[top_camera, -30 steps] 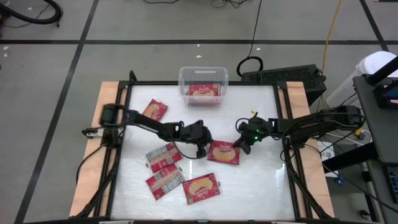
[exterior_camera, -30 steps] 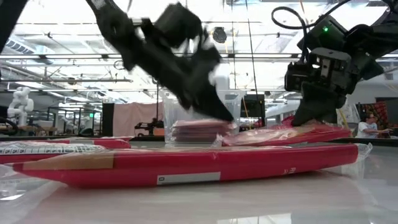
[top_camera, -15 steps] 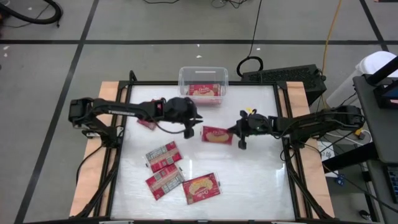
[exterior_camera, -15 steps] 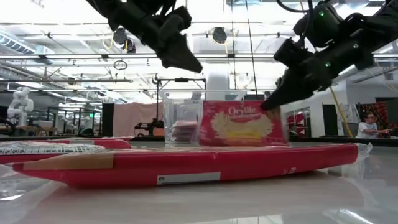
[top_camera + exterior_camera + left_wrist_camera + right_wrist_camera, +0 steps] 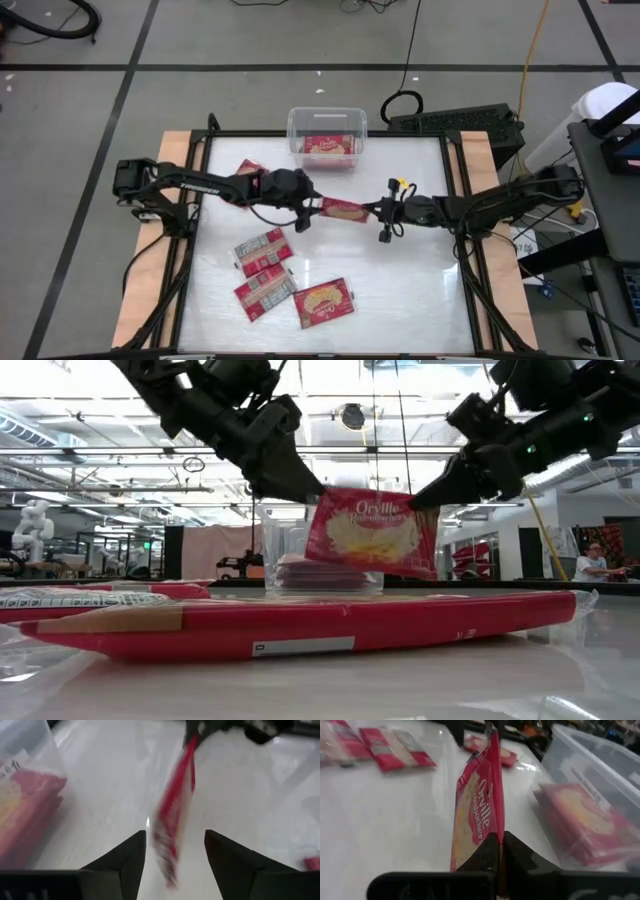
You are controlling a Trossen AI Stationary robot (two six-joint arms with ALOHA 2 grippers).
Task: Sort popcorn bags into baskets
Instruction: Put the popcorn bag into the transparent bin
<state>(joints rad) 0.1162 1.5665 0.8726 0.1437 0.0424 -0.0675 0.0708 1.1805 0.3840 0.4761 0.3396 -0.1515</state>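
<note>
A red popcorn bag [image 5: 343,208] hangs in the air over the middle of the table, its popcorn picture [image 5: 372,532] facing the near edge. My right gripper [image 5: 379,212] is shut on its right end. My left gripper [image 5: 308,205] is open; its fingers [image 5: 125,865] stand on either side of the bag's left end [image 5: 169,845] with gaps showing. The clear bin [image 5: 292,130] at the far edge holds stacked red bags [image 5: 325,146]. Three more bags [image 5: 263,250] lie flat near the front left. My right gripper pinches the bag's right short edge [image 5: 495,827] between its two fingers. The fingers come level from the table's right. The bag is lifted clear of the table, stands on its long edge and slopes a little down toward the right.
A fourth loose bag [image 5: 245,168] lies at the far left, partly under my left arm. One flat bag [image 5: 300,625] fills the low view's foreground. The bin [image 5: 590,770] is just beyond the held bag. Bare table lies at the right and near right.
My right gripper has lifted the bag off the table and carried it toward the far edge and a little left, tipping it from flat to standing on edge. My left gripper rose and went toward the far left, then came to the bag's left end.
</note>
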